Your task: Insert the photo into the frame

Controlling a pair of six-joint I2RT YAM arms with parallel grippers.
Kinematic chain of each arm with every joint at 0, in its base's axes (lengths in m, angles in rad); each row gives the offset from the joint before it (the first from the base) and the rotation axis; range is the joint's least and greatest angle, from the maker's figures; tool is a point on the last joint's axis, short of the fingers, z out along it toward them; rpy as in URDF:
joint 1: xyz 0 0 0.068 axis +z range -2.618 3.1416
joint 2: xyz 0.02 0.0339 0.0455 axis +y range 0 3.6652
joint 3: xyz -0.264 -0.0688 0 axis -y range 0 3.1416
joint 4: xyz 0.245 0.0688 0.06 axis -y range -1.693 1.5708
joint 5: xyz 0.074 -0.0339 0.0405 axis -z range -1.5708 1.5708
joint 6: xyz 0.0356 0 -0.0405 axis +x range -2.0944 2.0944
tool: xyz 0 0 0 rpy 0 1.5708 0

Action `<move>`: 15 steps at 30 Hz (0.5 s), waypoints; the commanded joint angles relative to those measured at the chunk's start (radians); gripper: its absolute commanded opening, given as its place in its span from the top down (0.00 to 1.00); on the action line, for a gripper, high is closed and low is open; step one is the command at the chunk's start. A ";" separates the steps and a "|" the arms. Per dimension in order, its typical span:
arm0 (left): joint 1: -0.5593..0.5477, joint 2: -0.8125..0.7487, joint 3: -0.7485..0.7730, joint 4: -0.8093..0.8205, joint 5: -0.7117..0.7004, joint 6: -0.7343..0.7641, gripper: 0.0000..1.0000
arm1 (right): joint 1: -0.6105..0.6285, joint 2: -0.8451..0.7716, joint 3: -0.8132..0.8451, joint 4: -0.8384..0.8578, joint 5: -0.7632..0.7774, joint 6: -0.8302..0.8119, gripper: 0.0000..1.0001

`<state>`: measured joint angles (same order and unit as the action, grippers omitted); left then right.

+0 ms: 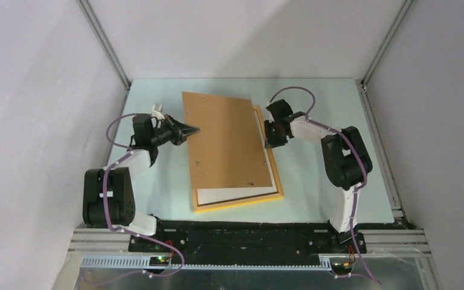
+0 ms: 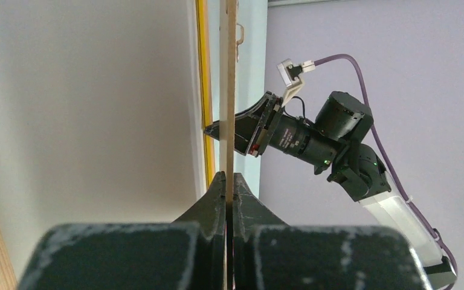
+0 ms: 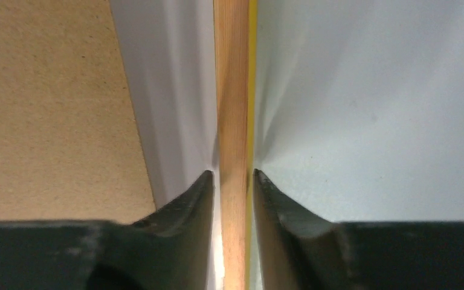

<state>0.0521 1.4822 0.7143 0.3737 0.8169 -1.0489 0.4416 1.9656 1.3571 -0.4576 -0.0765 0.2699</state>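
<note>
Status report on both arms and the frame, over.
Left gripper shut on backing board edge. Right gripper open astride frame rail. White sheet, likely the photo face down, in frame under skewed board.

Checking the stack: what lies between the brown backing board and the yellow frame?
A white sheet lies there, showing past the board's near and right edges in the top view.

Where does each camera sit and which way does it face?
Top external: above and behind the arms, looking down at the table; both arms show.
Left wrist: on the left arm, looking along the left gripper, shut on the backing board.
Right wrist: looking along the right gripper, astride the frame.
Shared: left wrist and top both show the right gripper.
</note>
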 commanded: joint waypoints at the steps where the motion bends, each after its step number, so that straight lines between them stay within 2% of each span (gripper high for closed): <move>1: -0.013 -0.082 -0.002 0.074 -0.013 -0.058 1.00 | -0.015 -0.106 0.002 0.039 -0.028 0.014 0.57; 5: -0.024 -0.079 -0.005 0.075 -0.023 -0.065 1.00 | -0.036 -0.153 -0.013 0.047 -0.040 0.009 0.42; 7: -0.031 -0.074 -0.004 0.074 -0.026 -0.067 1.00 | -0.058 -0.176 -0.022 0.051 -0.058 0.008 0.38; 15: -0.043 -0.012 0.015 0.075 -0.023 -0.061 1.00 | -0.186 -0.238 -0.064 0.070 -0.118 0.001 0.34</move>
<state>0.0193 1.4551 0.6994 0.3801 0.7692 -1.0729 0.3084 1.7737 1.3190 -0.4191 -0.1539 0.2768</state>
